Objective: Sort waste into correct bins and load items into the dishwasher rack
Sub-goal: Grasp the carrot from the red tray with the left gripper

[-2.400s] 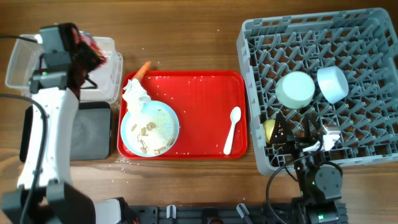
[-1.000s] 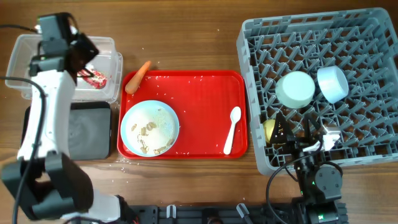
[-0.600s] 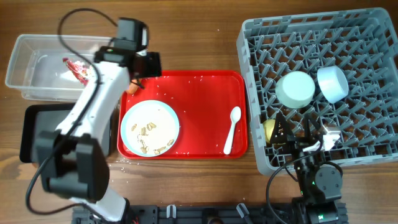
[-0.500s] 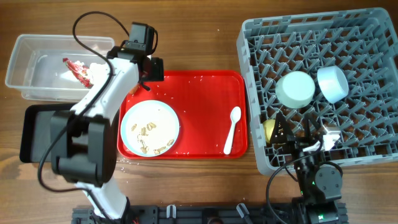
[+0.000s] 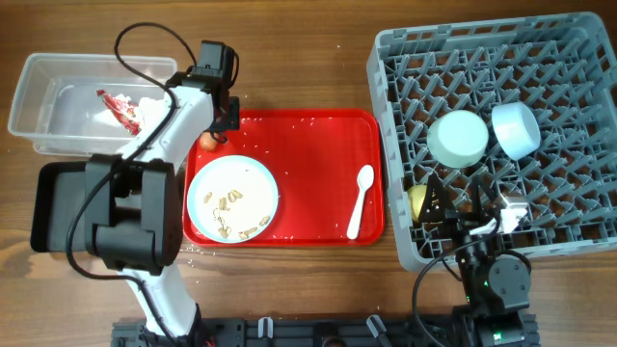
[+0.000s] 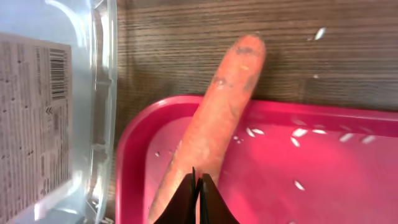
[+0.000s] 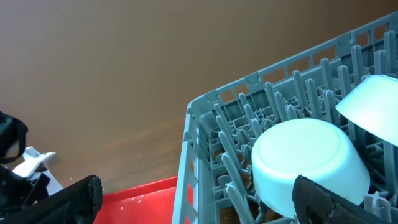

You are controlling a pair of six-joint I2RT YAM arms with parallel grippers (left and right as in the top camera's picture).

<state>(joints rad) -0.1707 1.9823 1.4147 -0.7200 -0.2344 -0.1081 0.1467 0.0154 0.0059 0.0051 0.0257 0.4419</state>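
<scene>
Your left end effector (image 6: pixel 198 198) is pinched narrow, holding nothing — the carrot (image 6: pixel 214 124) lies just beneath it, straddling the red tray (image 6: pixel 132 149) rim. Press down like this and it could roll onto the tabletop (image 6: pixel 186 37).

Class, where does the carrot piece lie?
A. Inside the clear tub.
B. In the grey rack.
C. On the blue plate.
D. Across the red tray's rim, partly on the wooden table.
D: the carrot piece crosses the rim of the red tray, its tip on the table.

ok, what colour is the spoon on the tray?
White. The spoon shows best in the overhead view.
</scene>
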